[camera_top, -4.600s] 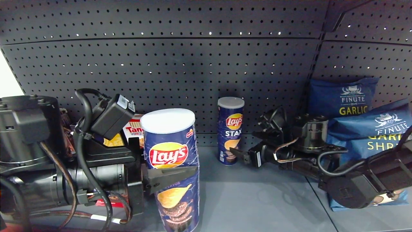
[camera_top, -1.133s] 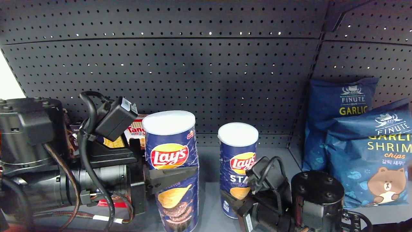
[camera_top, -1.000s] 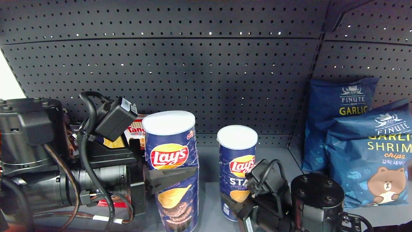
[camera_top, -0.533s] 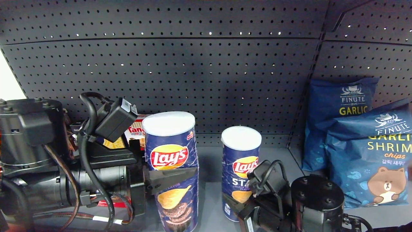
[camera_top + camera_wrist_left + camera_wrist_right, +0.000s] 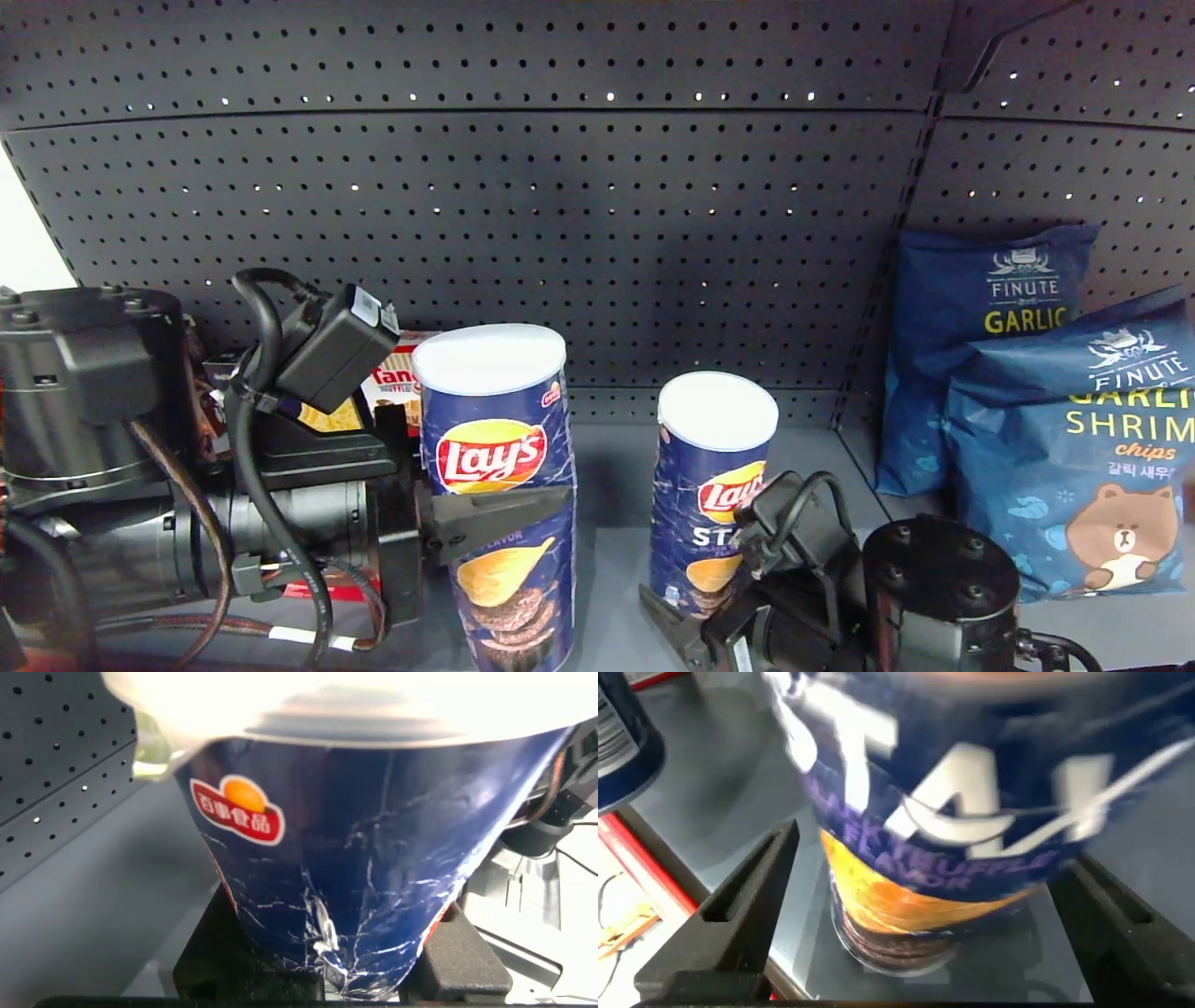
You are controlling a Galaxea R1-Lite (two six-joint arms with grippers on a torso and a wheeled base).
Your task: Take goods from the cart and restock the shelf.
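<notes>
My left hand (image 5: 499, 509) is gripping the left chip can (image 5: 490, 439) around its middle. The can is held up above the shelf (image 5: 616, 523), well forward of the perforated back wall (image 5: 560, 233). My right hand (image 5: 924, 924) is open low around the right chip can (image 5: 714, 467), one finger on each side. That can is standing upright on the shelf, also well out from the back wall. Blue snack bags (image 5: 1055, 448) are resting against the back wall nearby. To place the right can well, I should leave it standing straight with its base flat on the shelf. I should draw the fingers straight out without brushing it.
</notes>
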